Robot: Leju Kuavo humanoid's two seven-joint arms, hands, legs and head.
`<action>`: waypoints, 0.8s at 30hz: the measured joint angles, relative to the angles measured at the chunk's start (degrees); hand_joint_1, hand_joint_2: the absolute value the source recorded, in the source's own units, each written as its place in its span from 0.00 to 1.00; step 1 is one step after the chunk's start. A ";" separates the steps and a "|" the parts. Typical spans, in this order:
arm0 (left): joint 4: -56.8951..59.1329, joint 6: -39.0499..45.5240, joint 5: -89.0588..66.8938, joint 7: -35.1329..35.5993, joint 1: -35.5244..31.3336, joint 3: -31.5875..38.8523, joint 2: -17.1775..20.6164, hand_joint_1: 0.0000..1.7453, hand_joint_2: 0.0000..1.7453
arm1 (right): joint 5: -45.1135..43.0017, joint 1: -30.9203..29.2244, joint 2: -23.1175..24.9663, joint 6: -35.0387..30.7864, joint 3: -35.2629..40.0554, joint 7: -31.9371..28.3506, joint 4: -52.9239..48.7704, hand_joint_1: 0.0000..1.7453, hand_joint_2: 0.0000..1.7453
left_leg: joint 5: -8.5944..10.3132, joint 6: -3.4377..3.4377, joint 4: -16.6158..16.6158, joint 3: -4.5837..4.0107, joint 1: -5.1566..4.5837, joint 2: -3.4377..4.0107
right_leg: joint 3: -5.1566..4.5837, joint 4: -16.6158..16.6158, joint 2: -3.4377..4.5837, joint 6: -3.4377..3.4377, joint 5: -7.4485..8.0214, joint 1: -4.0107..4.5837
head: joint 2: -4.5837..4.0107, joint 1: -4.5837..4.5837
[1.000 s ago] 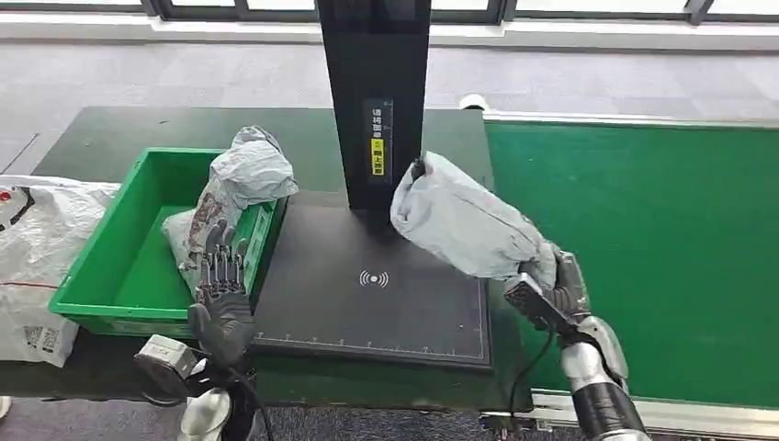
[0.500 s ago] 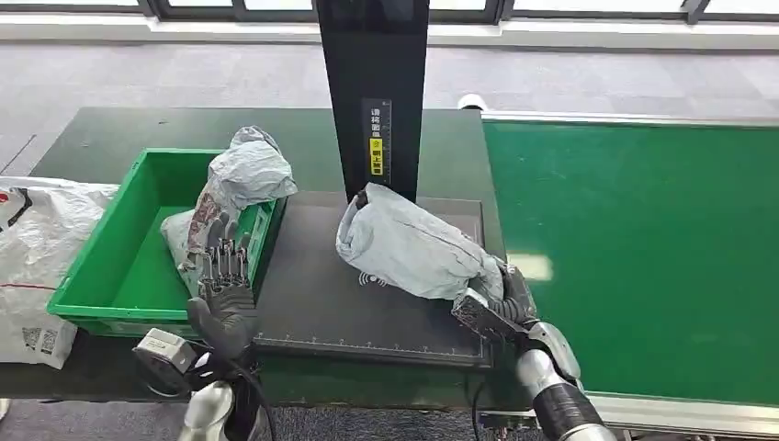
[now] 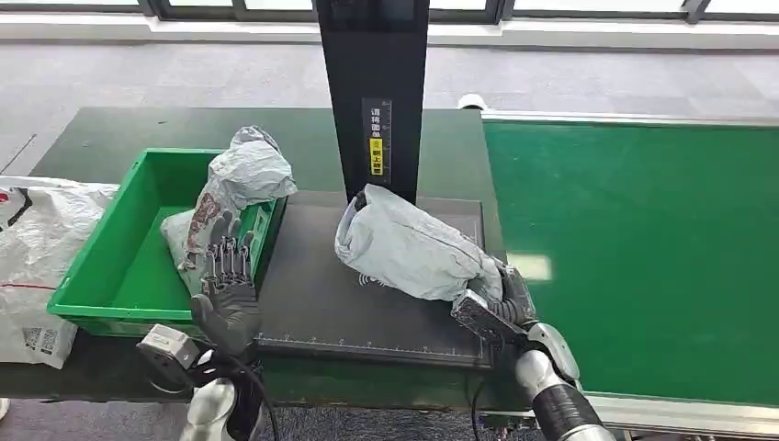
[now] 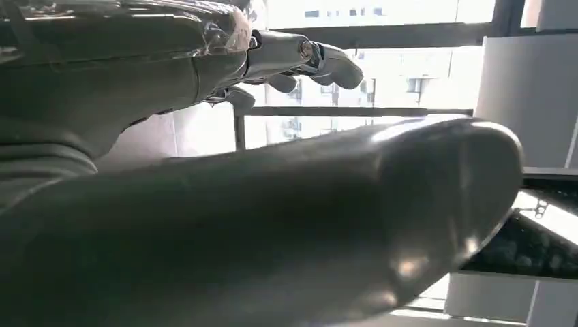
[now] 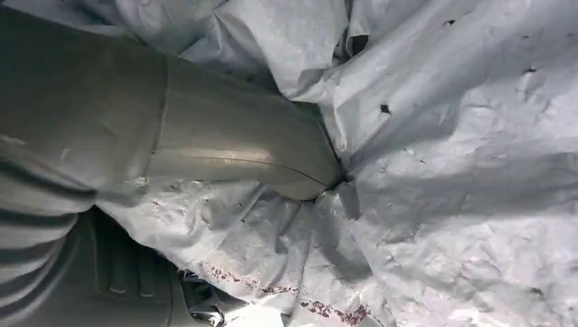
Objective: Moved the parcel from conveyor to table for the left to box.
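A crumpled grey parcel (image 3: 409,246) lies on the black scanner pad (image 3: 321,303) in the middle of the table, in front of the black post. My right hand (image 3: 501,294) grips its near right end; in the right wrist view the thumb (image 5: 238,146) presses into the grey wrapping (image 5: 443,170). My left hand (image 3: 225,285) is raised at the table's front, fingers straight and apart, holding nothing, beside the green box (image 3: 110,276). Its thumb (image 4: 272,231) and fingertips (image 4: 320,58) show apart in the left wrist view. Another grey parcel (image 3: 234,184) leans on the box's right wall.
The green conveyor belt (image 3: 643,248) runs along the right. A black scanner post (image 3: 375,101) stands behind the pad. A white sack (image 3: 32,257) lies left of the box. The dark green table (image 3: 119,129) extends behind the box.
My right hand carried the parcel left and down from the air beside the post onto the scanner pad, where it now rests. My left hand has stayed almost still.
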 measured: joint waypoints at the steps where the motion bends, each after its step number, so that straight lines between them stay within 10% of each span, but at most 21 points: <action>1: 0.09 0.00 0.00 0.00 -0.01 0.00 0.00 0.00 0.00 | -0.02 0.01 0.00 0.00 0.02 0.00 0.00 1.00 1.00 | 0.00 0.00 0.00 0.00 0.00 0.00 | 0.00 0.00 0.00 0.00 0.00 0.00 | 0.00 0.00; 3: 0.33 0.00 0.00 0.00 -0.14 0.00 0.00 0.00 0.00 | -0.42 0.08 0.00 -0.02 0.02 0.00 0.00 1.00 1.00 | 0.00 0.00 0.00 0.00 0.00 0.00 | -0.01 0.00 0.00 0.00 0.00 0.00 | 0.00 0.00; 5: 0.72 0.13 0.00 0.00 -0.49 0.00 0.00 0.00 0.00 | -1.24 0.23 0.00 -0.39 0.02 0.00 0.00 0.00 1.00 | 0.00 0.00 0.00 0.00 0.00 0.00 | -0.03 0.00 0.00 0.00 0.00 0.00 | 0.00 0.00; 24: 4.35 0.70 -0.13 0.00 -3.07 0.00 -0.17 0.00 0.00 | -7.72 4.79 -0.57 -1.90 -0.13 -3.11 -3.74 0.00 1.00 | 0.00 0.00 0.00 0.00 0.00 0.02 | -0.06 -0.01 0.03 0.00 0.00 0.00 | 0.00 0.00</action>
